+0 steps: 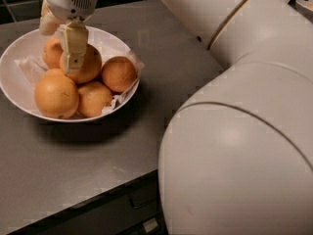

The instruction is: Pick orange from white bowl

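The white bowl point(13, 84) with its crinkled paper lining point(28, 66) sits on the grey counter at the upper left and holds several oranges. My gripper point(66, 48) reaches down into the bowl from above. Its fingers are open over the orange point(91, 65) in the middle of the pile. Another large orange point(56, 96) lies at the bowl's front left, free of the gripper.
My bulky white arm point(234, 131) fills the right half of the view and hides the counter there. The grey counter point(73, 155) runs to a front edge at the lower left, with a dark cabinet front point(132, 204) below. Other oranges point(119, 73) crowd the middle one.
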Motion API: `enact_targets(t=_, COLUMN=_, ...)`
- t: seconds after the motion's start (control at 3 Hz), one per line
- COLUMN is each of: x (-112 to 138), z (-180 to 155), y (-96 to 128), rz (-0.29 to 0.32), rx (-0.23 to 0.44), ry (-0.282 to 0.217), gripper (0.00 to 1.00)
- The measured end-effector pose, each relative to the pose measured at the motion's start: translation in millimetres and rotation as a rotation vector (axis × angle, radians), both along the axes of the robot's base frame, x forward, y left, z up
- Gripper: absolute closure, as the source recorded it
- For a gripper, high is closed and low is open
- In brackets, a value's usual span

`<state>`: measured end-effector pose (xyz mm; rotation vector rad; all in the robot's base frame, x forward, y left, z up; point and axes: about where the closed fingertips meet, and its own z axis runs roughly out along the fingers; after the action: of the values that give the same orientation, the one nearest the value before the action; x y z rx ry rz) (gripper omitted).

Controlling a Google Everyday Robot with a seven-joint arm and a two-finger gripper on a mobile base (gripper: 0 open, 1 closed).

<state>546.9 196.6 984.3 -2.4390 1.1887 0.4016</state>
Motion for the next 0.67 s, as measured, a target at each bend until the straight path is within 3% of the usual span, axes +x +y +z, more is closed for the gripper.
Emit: enact_targets(t=0.67, x=-13.5, z=-5.0, y=-5.7, rz=-0.017, rx=-0.012, ry=0.037, gripper=0.23)
